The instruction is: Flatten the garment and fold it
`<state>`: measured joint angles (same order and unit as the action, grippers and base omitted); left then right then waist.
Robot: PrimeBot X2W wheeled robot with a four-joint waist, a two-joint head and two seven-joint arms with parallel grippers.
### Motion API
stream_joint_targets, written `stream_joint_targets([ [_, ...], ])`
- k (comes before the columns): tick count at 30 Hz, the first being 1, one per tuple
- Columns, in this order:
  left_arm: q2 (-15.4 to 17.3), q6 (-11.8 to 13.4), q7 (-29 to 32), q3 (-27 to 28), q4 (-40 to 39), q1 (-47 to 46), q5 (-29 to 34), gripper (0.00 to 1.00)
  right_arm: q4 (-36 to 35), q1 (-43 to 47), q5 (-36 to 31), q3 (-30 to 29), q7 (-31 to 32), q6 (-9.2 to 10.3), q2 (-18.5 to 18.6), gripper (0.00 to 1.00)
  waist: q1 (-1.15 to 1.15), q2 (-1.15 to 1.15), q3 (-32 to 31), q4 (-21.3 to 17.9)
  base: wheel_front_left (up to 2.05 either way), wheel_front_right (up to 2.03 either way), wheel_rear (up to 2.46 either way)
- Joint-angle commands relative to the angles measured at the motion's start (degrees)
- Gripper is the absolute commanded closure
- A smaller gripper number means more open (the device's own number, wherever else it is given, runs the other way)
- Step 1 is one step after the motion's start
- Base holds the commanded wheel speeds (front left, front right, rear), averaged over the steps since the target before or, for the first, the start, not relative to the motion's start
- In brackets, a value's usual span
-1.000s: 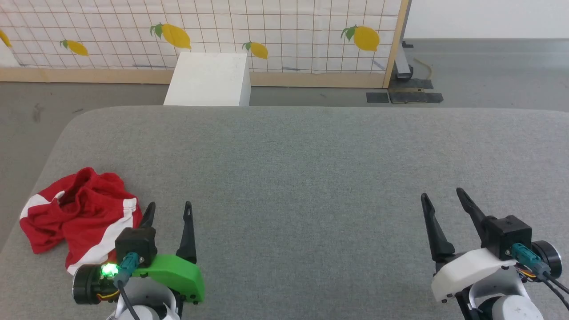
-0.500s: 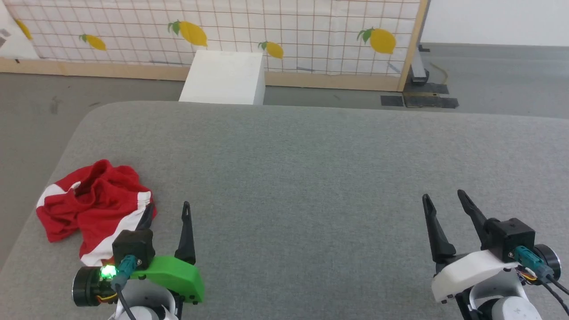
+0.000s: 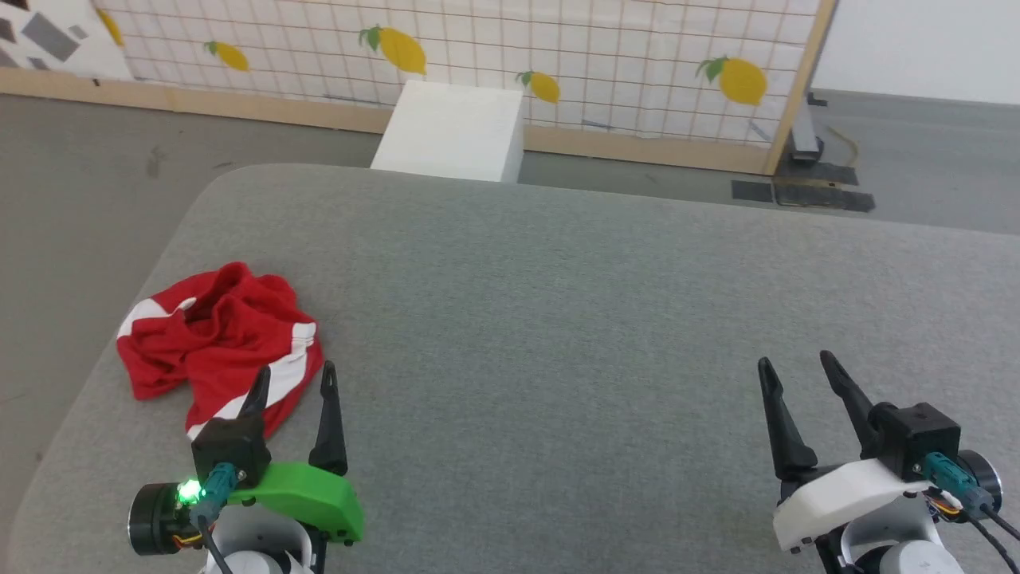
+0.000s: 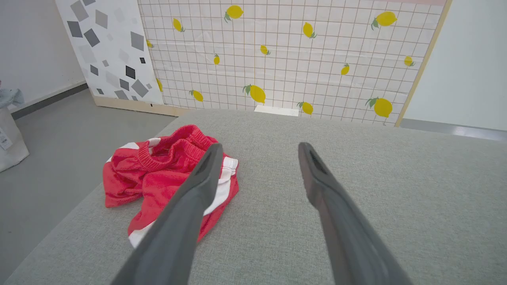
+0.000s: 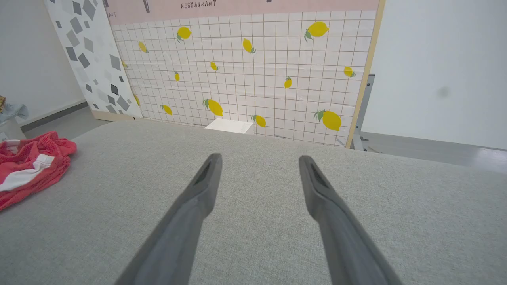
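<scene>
The garment (image 3: 219, 339), bright red shorts with white side stripes, lies crumpled near the left edge of the grey padded table (image 3: 558, 303). Its gathered waistband shows in the left wrist view, where the garment (image 4: 166, 178) sits ahead and to the left. My left gripper (image 3: 295, 373) hovers open just short of the garment's near right corner, with nothing between its fingers. At the lower right my right gripper (image 3: 797, 360) stands open over bare table, far from the cloth. The right wrist view catches the garment (image 5: 27, 166) at its far left edge.
A white box (image 3: 454, 131) stands on the floor behind the table's far edge. Behind it runs a lemon-print tiled panel (image 3: 558, 56) with a wooden frame. Grey floor (image 3: 80, 199) drops off to the left of the table.
The head camera has turned left, shifting the whole scene rightward in view. Both grippers hold the same open pose; the garment has not moved on the table.
</scene>
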<state>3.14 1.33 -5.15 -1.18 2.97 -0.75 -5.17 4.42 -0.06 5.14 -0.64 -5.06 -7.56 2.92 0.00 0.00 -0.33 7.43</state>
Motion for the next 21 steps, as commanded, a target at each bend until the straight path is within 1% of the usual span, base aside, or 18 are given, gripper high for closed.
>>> stream_joint_targets([
  [1, -0.1, 0.3, -0.5, 0.0, 0.2, 0.7, -0.6, 0.00, 0.4, 0.6, 0.7, 0.0, -0.6, 0.03, 0.0, 0.00, 0.00, 0.00, 0.0, 1.2, 0.00, 0.00, 0.00],
  [9, -0.1, 0.6, -1.5, 0.0, 0.7, 0.9, -1.2, 0.00, 1.4, 0.7, 1.5, 0.1, -1.5, 0.03, 0.0, 0.00, 0.00, 0.00, -0.1, 4.0, 0.00, 0.00, 0.00],
  [21, -0.1, 1.0, -2.9, -0.1, 1.2, 1.2, -2.3, 0.00, 2.5, 0.7, 2.2, 0.4, -2.9, 0.04, 0.0, 0.00, 0.00, 0.00, -0.1, 7.2, 0.00, 0.00, 0.00],
])
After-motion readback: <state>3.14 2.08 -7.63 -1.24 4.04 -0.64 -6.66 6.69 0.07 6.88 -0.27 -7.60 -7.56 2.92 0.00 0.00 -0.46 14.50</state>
